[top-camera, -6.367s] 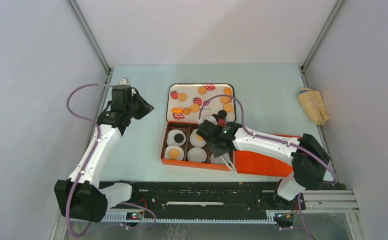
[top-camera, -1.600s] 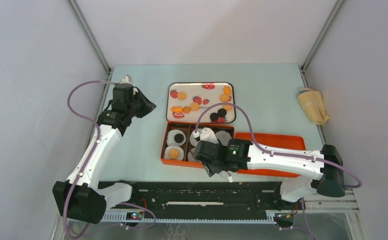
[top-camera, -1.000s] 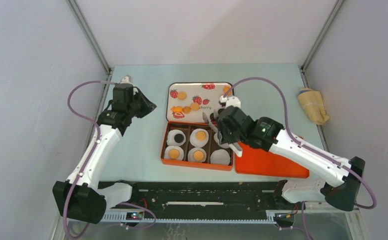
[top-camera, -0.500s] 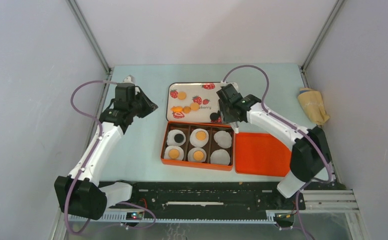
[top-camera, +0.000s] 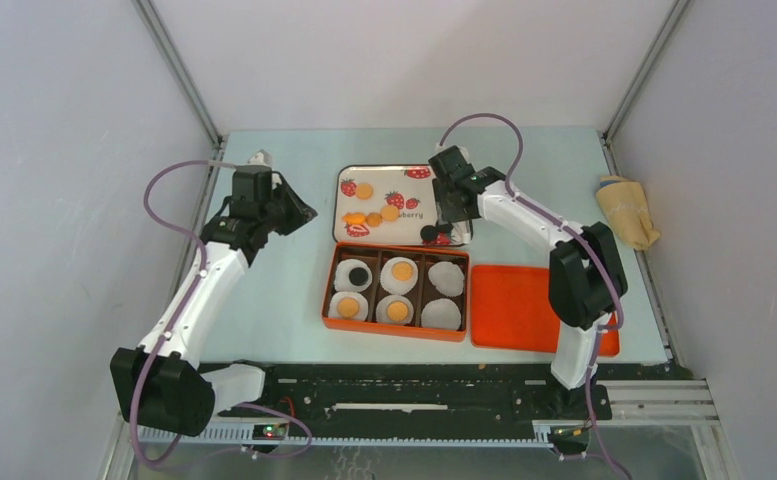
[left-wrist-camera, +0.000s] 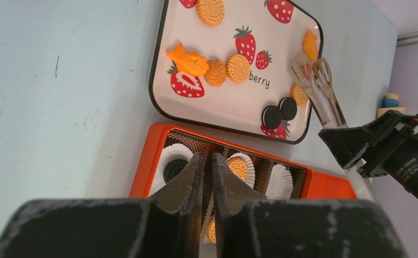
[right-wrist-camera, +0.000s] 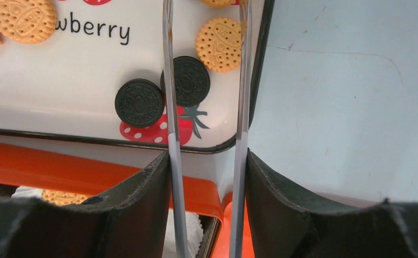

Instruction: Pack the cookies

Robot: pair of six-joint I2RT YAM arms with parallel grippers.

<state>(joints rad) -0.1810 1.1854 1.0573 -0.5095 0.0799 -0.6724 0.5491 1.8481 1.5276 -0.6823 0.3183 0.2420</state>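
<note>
Packing roughly two-thirds done | orange box (top-camera: pixel 326 296): four cookies (top-camera: pixel 401 270) in, two right-hand paper cups (top-camera: pixel 446 279) bare | strawberry tray (top-camera: pixel 396 180): remaining cookies loose | right gripper (left-wrist-camera: pixel 310 67): spread, empty, above an orange cookie (right-wrist-camera: pixel 218 44) | left gripper (left-wrist-camera: pixel 205 159): pinched together, empty, beside tray

top: high up at the near edge, looks down on the whole table (top-camera: pixel 294 280) | left wrist: from the left, looks right and down, a bit away | right wrist: very close, looks down | all three see: black cookies (top-camera: pixel 430 233) on strawberry tray (top-camera: pixel 409 186)
</note>
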